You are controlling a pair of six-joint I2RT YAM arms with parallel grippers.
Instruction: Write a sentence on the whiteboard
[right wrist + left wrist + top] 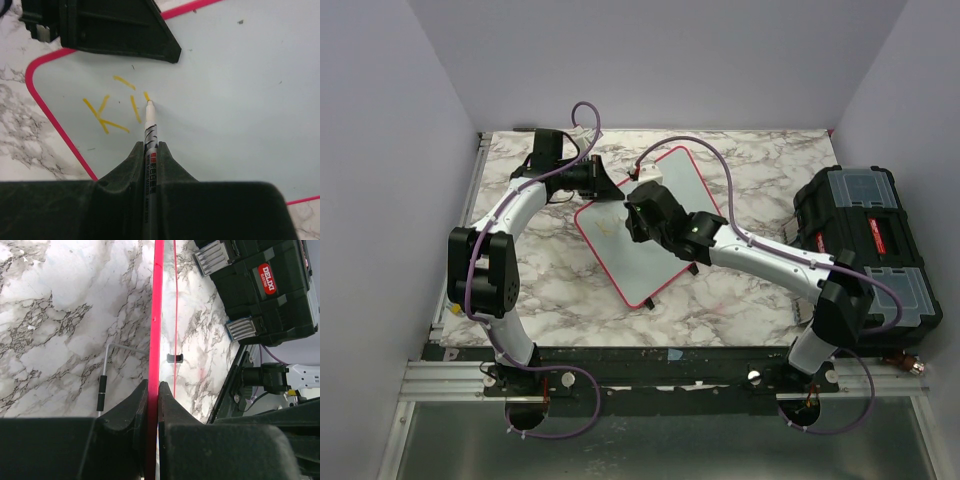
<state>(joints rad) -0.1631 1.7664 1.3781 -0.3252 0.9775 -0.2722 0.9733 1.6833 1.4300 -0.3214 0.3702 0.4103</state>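
- Top external: fixed high at the near side, facing down and forward. Distant. Takes in the whole counter (720, 300), whiteboard (640, 270) and toolbox (865, 240).
- Left wrist: very near, sighting edge-on along the whiteboard's frame toward the toolbox.
- Right wrist: near, looking down past the right hand (148, 150) and marker (149, 127) onto the whiteboard's face. The left hand (169, 52) shows at top.
- Shared by all: the whiteboard.

We are seeing a smooth, glossy whiteboard (240, 100) rimmed in plastic. We are finding the toolbox (865, 250) matt plastic, the table (720, 300) marble-patterned.
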